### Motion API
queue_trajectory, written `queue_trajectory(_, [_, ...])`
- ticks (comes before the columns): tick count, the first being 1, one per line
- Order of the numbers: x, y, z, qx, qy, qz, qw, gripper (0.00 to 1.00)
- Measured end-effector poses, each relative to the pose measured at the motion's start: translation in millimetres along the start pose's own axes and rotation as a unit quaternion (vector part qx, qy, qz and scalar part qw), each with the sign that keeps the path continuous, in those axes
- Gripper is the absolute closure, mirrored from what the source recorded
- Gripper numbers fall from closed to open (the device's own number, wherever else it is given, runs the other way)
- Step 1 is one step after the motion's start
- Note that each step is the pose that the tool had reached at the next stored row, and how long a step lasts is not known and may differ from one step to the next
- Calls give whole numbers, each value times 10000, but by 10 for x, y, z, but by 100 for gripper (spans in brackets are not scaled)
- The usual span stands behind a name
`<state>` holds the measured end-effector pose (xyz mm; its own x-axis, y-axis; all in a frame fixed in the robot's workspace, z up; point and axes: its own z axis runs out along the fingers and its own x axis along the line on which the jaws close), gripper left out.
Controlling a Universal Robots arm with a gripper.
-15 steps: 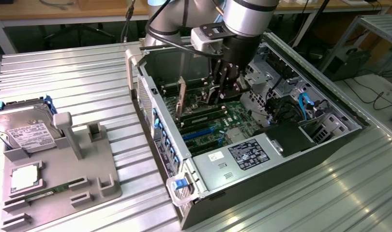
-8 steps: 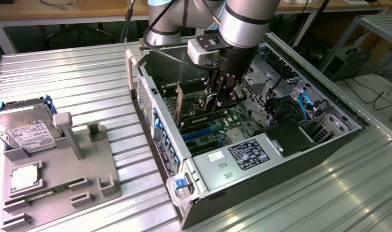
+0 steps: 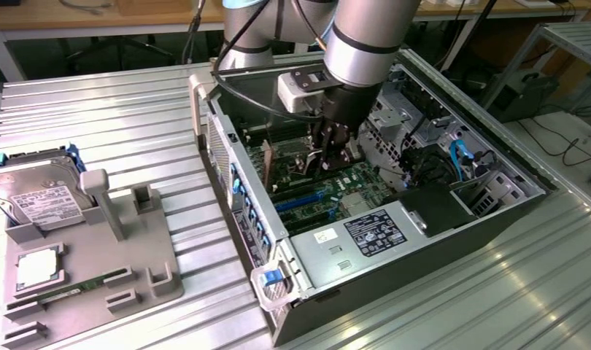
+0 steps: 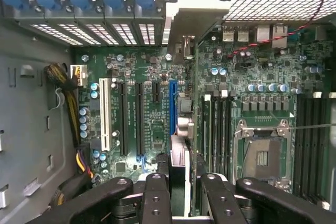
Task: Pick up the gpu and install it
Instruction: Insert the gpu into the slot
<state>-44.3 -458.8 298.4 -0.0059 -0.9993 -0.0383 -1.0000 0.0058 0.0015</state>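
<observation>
1. End effector. The gripper (image 3: 330,154) is lowered inside the open computer case (image 3: 470,240), over the middle of its floor. In the wrist view the black fingers (image 4: 157,192) stand at a narrow setting, one on each side of a thin card held edge-on, and I read them as clamped on it.

2. Task item. The gpu (image 4: 179,169) is inside the case, carried upright between the fingers. Its long edge runs towards the case's rear wall. A silver metal bracket (image 4: 185,45) sits at that rear end, close to the vented slot covers (image 4: 113,32). I cannot tell whether the card's lower edge has entered a connector or only hangs above the board.

3. Board. The motherboard (image 4: 152,129) covers the case floor. The card lies just beside the blue expansion slot (image 4: 172,106), on the side towards the empty processor socket (image 4: 261,156). Two black slots and a white slot (image 4: 104,111) lie farther from the socket, near the case's side wall. The dark memory slots (image 4: 218,124) lie between the card and the socket.

4. Outside the case. A grey parts holder (image 3: 130,255) rests on the ribbed metal table (image 3: 111,117), well apart from the case on the exterior view's left. A silver hard drive (image 3: 38,197) with a white label stands tilted at the end of the holder. A labelled metal box (image 3: 373,233) occupies the case's near end in the exterior view.
</observation>
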Motion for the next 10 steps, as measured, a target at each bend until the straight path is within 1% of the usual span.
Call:
queue_trajectory(5, [8, 35, 117, 0, 0, 0, 10000, 72])
queue_trajectory(10, [55, 44, 207, 0, 0, 1, 10000, 72])
